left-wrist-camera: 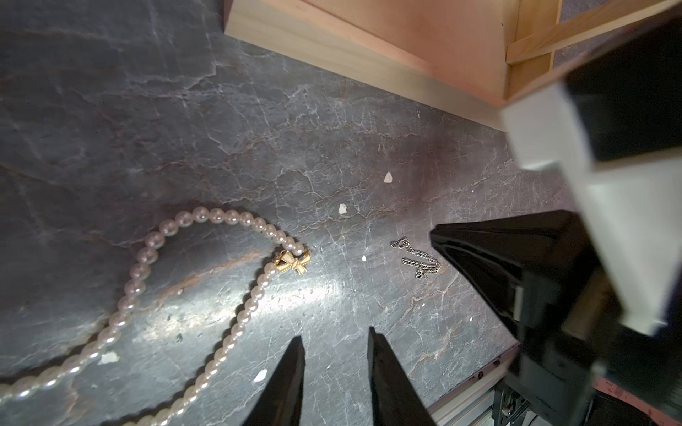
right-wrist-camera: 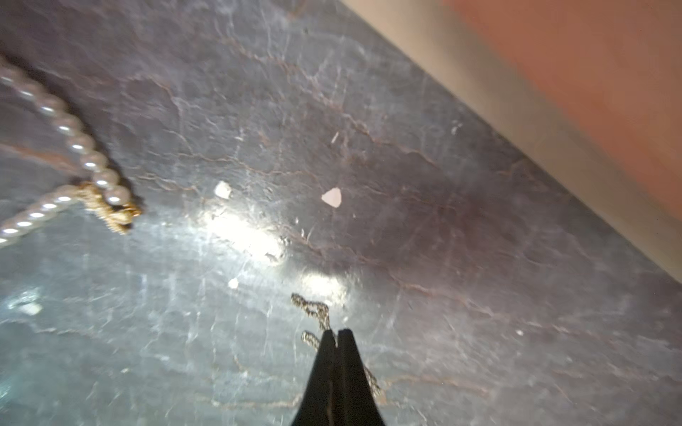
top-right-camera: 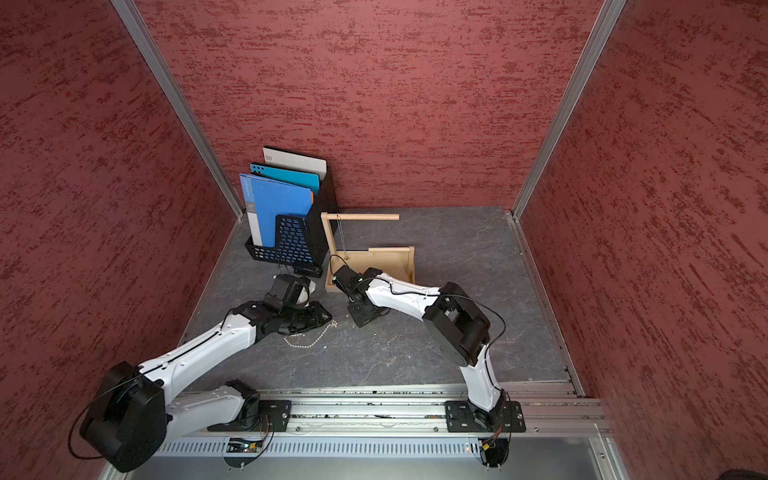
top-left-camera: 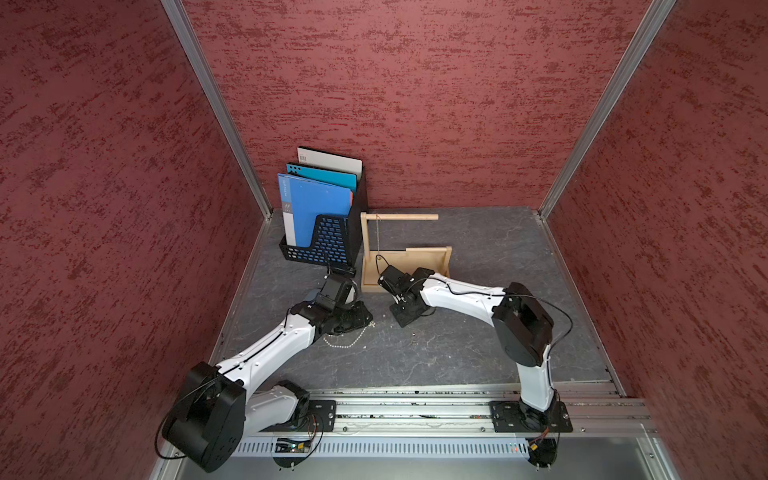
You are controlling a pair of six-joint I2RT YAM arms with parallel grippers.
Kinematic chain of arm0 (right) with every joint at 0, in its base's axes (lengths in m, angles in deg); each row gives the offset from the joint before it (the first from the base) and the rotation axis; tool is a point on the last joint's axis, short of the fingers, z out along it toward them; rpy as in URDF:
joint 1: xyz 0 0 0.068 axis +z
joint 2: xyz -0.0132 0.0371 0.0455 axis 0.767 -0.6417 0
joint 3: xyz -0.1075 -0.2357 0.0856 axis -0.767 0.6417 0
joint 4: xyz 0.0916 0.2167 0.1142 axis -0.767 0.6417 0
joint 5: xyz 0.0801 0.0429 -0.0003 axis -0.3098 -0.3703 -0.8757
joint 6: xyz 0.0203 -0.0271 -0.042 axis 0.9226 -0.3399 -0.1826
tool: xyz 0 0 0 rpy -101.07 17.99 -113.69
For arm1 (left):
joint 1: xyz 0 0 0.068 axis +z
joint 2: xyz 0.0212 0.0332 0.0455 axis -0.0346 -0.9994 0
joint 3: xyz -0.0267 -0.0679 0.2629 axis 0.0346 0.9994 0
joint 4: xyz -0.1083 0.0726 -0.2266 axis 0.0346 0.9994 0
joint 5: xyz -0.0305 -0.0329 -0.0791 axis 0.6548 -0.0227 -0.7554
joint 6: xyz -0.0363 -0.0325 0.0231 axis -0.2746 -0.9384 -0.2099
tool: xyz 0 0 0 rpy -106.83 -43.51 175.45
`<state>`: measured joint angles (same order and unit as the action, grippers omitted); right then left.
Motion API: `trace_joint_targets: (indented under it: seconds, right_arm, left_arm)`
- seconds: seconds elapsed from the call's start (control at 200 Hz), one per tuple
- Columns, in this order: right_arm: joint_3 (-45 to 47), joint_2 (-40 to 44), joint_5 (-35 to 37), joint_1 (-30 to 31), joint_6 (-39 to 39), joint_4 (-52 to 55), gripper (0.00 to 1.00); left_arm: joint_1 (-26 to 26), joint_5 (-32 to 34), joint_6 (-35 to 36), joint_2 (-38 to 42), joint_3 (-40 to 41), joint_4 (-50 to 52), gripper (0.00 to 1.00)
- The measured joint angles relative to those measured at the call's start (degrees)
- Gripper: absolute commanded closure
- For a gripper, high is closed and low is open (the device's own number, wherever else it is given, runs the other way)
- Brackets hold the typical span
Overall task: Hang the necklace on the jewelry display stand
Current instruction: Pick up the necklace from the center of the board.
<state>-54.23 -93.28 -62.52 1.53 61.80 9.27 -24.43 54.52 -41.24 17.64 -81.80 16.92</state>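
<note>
Grey stone-look table (top-left-camera: pixel 478 340) carries everything. The black file rack (top-left-camera: pixel 328 245) is the bulkiest thing on it, close against the post side of the pale wooden stand (top-left-camera: pixel 419 266); whether they touch I cannot tell. A hung chain (top-left-camera: pixel 377 235) drops from the stand's top bar, near the post.

Both arms reach toward the stand's front edge. The left pincer (left-wrist-camera: pixel 335 335) hovers out from the stand's front corner, jaws spread with nothing between them. Beside it lies the pearl necklace (left-wrist-camera: pixel 130 287), loose on the table, near the stand but apart from it. The right pincer (right-wrist-camera: pixel 336 333) is low over the table just in front of the stand's front edge. Its tips are pressed together on nothing, close to the thin chain (right-wrist-camera: pixel 313 310), a small crumpled heap lying flat.

This looks like the pick-up step: no grip made yet, nothing lifted. The next move likely calls for opening the jaws and closing them on the chain, then a slow, straight lift so the chain unfolds and hangs free. It must then be carried to the open end of the top bar. A loop has to pass over that bar, so the idle pincer may need to help spread it.
</note>
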Motion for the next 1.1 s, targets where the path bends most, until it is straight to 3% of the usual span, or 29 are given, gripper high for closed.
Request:
trace_joint_targets:
  seconds: [0.21,0.326,0.396,0.656,1.102]
  right_arm:
    - [-0.87,6.19,1.2,-0.31,0.39,-0.44,1.0]
    - [-1.05,4.68,0.2,-0.35,0.44,-0.35,0.78]
    - [-0.96,2.67,-1.14,-0.35,0.7,-0.07,0.7]
    - [3.96,0.74,-5.25,-0.2,1.49,0.98,0.8]
    - [8.7,1.05,-6.47,2.56,-1.86,1.25,0.72]
  left_arm:
    - [0.0,0.17,0.59,0.13,0.0,0.0,0.68]
    - [0.0,0.35,0.76,0.92,0.0,0.24,0.68]
    - [0.0,0.44,0.79,1.46,0.0,0.59,0.68]
    - [0.09,0.59,0.76,2.69,0.37,1.22,0.68]
    - [0.11,0.52,0.79,0.96,0.37,1.18,0.68]
